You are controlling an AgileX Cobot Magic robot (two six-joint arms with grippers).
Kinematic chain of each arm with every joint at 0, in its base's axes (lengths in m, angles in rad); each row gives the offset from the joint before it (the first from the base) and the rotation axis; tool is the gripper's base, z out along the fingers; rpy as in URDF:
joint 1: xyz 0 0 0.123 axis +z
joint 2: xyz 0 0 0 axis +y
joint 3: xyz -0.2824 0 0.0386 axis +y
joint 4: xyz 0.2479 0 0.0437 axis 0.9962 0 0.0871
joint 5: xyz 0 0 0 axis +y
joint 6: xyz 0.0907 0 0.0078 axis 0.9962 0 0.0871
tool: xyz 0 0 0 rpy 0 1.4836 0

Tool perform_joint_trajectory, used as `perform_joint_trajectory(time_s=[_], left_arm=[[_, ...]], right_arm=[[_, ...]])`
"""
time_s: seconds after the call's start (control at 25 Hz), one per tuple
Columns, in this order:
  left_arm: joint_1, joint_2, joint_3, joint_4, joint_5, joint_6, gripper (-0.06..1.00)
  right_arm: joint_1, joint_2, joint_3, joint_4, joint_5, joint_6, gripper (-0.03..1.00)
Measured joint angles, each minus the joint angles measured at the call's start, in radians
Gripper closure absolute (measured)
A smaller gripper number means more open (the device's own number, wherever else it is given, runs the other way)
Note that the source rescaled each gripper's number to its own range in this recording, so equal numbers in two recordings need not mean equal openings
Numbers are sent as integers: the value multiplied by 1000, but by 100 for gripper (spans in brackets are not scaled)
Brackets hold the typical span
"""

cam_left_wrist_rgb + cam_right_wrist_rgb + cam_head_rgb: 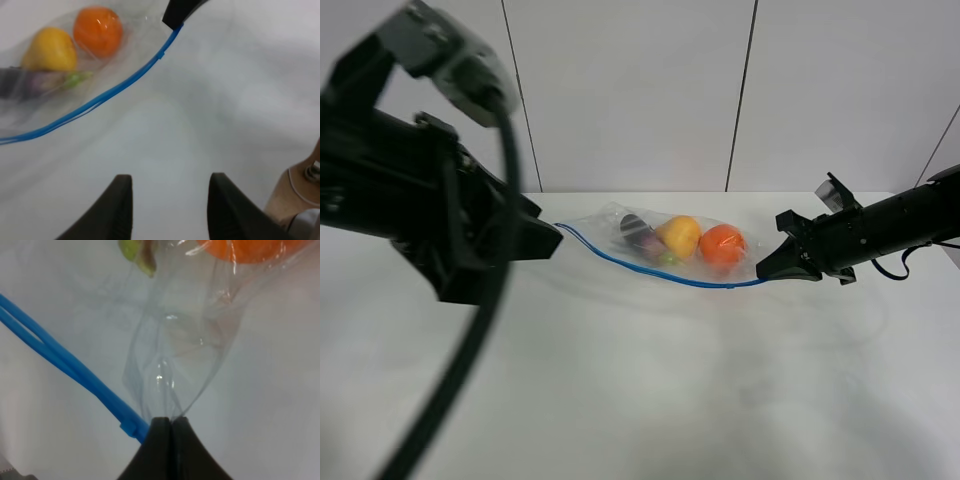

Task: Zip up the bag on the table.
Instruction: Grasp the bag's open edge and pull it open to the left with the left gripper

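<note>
your right gripper (168, 426) is pinching the bag (660, 240) by its corner beside the blue zipper (650, 270), anchoring it on the white surface (640, 380), while your left gripper (170, 182) is hanging open just short of the opposite end, apparently lining up to press the seal shut.

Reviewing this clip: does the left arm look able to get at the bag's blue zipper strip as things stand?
Probably yes. The left gripper is open, only bare table lies between it and the zipper strip, and the right gripper pins the opposite end of the bag, clear of that path.
</note>
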Motion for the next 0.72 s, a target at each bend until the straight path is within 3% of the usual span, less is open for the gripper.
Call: perform_joint_trajectory(time_s=[0.32, 0.72], left_arm=[[-73, 293, -55, 0, -214, 30, 41], [-85, 583, -272, 0, -250, 76, 41]], right_arm=[[0, 0, 0, -1, 20, 0, 97], [0, 0, 0, -2, 21, 0, 97]])
